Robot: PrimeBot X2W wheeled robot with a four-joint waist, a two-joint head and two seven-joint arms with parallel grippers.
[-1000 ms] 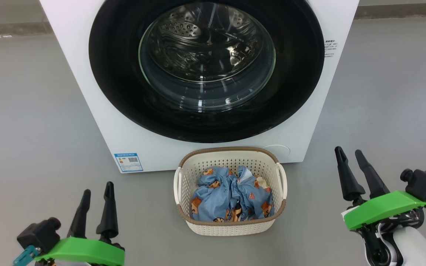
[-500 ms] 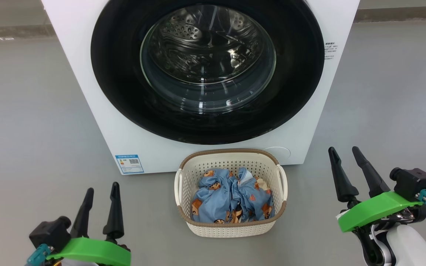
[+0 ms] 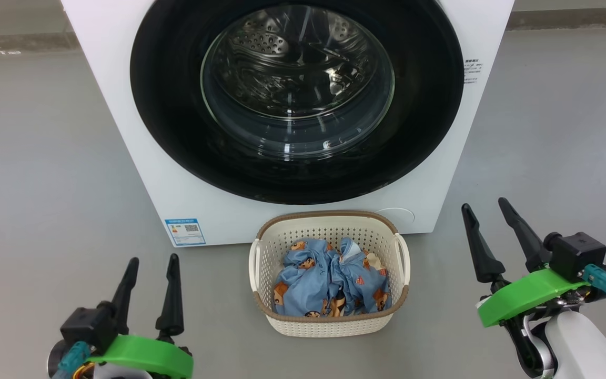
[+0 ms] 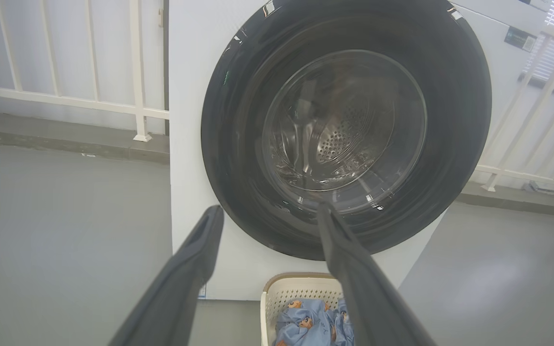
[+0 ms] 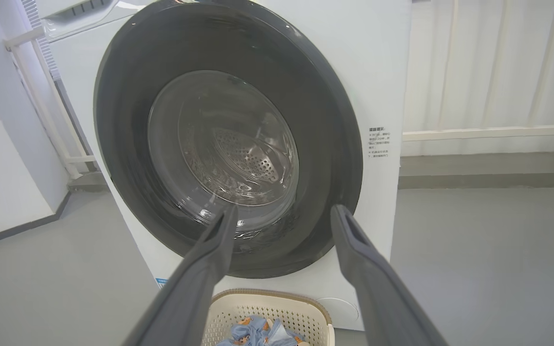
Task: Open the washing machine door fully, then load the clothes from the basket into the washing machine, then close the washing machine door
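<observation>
The white washing machine (image 3: 140, 173) stands ahead, and its round glossy black door (image 3: 177, 121) lies flat against the front. Through the glass bowl (image 3: 298, 79) I see the steel drum. On the floor before it sits the cream basket (image 3: 329, 323) with the light-blue bear-print clothes (image 3: 329, 284) bundled inside. My left gripper (image 3: 154, 262) hangs open at the lower left, left of the basket, holding nothing. My right gripper (image 3: 483, 206) is open at the lower right, right of the basket, also empty. Both wrist views face the door (image 4: 238, 120) (image 5: 128, 120), with the basket (image 4: 277, 288) (image 5: 267, 300) below.
Grey floor (image 3: 45, 184) spreads on both sides of the machine. White railings (image 4: 65, 101) (image 5: 488, 132) and a low kerb run along the wall behind it. A blue label (image 3: 184, 231) sits at the machine's lower left corner.
Both grippers have drifted inward toward the basket, the right one also rising slightly. The head view has shifted a little. Door, basket and clothes are unchanged.
</observation>
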